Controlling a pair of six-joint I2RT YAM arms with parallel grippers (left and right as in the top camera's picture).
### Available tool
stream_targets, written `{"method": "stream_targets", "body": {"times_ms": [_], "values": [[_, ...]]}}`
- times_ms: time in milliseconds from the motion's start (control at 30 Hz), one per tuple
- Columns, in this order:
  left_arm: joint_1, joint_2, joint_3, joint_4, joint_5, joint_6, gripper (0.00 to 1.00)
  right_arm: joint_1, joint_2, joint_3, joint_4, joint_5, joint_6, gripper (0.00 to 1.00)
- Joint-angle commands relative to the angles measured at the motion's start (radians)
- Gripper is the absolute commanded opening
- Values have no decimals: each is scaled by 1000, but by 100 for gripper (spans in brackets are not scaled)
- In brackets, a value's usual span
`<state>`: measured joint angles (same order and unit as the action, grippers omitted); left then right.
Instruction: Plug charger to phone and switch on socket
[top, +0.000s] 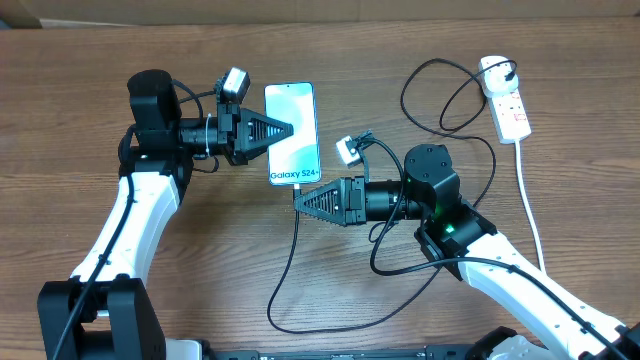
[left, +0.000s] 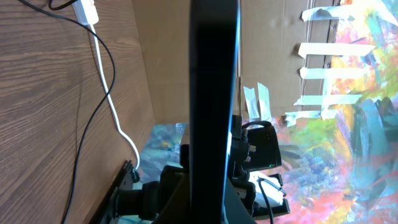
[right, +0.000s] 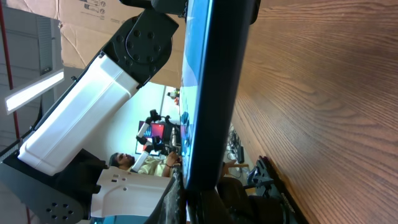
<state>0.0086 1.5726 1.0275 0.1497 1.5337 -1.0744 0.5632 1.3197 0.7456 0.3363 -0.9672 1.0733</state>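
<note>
The phone (top: 300, 115) was held screen up well above the wooden surface (top: 60, 180), with the left gripper (top: 285, 130) reaching in from its left side, jaws closed on its long edge. At the phone's near end the right gripper (top: 304, 197) had its jaws pinched on the connector tip of the charger (top: 285, 265). The charger's black cable looped away to the white socket (top: 512, 105) at the far right.

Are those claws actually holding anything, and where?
The left gripper seems to pinch the phone by its long side edge. The right gripper sits at the charger by the phone's end; its grip cannot be told.
</note>
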Motion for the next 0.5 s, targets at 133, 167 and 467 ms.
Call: {"method": "stream_targets", "body": {"times_ms": [133, 167, 467], "values": [[4, -20, 23, 3, 31, 12, 4, -2, -1, 4, 8, 9, 23, 4], [4, -20, 23, 3, 31, 12, 4, -2, -1, 4, 7, 9, 24, 4], [3, -20, 23, 4, 32, 13, 4, -2, -1, 4, 7, 9, 28, 4]]}}
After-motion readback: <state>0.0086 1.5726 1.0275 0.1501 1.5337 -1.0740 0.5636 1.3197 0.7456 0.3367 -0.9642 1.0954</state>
